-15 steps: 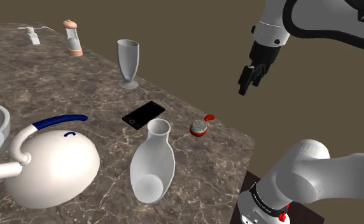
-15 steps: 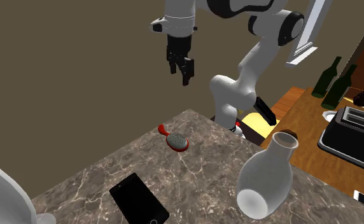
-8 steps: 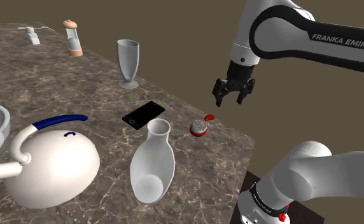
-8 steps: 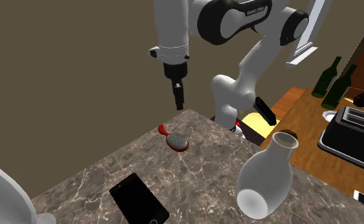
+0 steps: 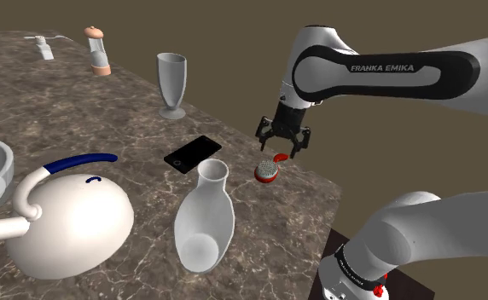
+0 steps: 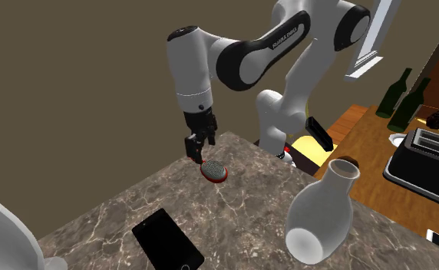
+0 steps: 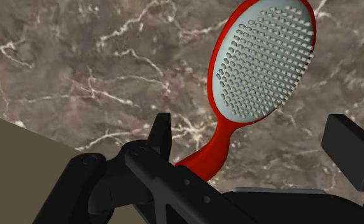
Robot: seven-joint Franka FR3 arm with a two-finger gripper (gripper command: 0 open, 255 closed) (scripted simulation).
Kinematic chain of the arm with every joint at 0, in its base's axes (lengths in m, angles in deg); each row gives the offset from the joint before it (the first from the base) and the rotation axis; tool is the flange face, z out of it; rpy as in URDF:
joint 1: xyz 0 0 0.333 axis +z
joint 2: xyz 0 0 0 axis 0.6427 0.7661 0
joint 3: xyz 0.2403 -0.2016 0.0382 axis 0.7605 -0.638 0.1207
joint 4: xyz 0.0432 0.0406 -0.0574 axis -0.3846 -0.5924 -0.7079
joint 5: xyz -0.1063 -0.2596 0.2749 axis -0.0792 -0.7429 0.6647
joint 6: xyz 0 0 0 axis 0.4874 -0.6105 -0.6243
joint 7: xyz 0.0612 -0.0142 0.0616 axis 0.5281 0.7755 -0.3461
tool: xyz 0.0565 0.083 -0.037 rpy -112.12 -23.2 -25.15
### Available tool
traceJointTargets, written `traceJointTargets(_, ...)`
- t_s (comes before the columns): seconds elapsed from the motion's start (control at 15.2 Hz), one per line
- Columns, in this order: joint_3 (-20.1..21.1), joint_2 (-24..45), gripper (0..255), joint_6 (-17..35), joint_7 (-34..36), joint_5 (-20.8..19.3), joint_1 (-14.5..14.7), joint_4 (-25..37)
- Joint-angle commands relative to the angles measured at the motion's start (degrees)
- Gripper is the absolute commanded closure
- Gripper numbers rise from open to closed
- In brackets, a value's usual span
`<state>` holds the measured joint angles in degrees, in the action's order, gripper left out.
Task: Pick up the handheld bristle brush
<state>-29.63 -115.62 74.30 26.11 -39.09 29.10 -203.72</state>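
The brush (image 7: pixel 261 67), red-backed with a pale grey bristle pad facing up, lies flat on the marbled desk (image 7: pixel 79 76), close to the desk's edge. Nearest the pincer (image 7: pixel 254 137) is the thin red handle. It sits below the gap between the two black fingers, which stand wide apart and touch nothing. From there the long axis runs away from the pincer, leaning a little to one side, out to the oval head. The handle therefore crosses the line on which the fingers would close, which I judge suits a grasp at the neck. In the shoulder view the pincer (image 5: pixel 283 147) hangs low over the handle end, and the head points in toward the desk's middle. A black phone (image 5: pixel 193 153) lies farther on.
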Motion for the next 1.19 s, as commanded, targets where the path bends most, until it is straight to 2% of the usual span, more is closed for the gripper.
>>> traceJointTargets(0.0,0.87,1.62,0,2.47,2.67,0.96,-0.52,-0.56)
traceJointTargets(0.53,1.70,3.47,0,8.09,2.31,1.54,-0.38,-4.34)
traceJointTargets(0.59,1.80,3.46,255,8.18,2.42,1.61,-0.31,-4.42)
traceJointTargets(1.12,1.80,3.48,255,8.09,2.45,1.60,-0.31,-4.30)
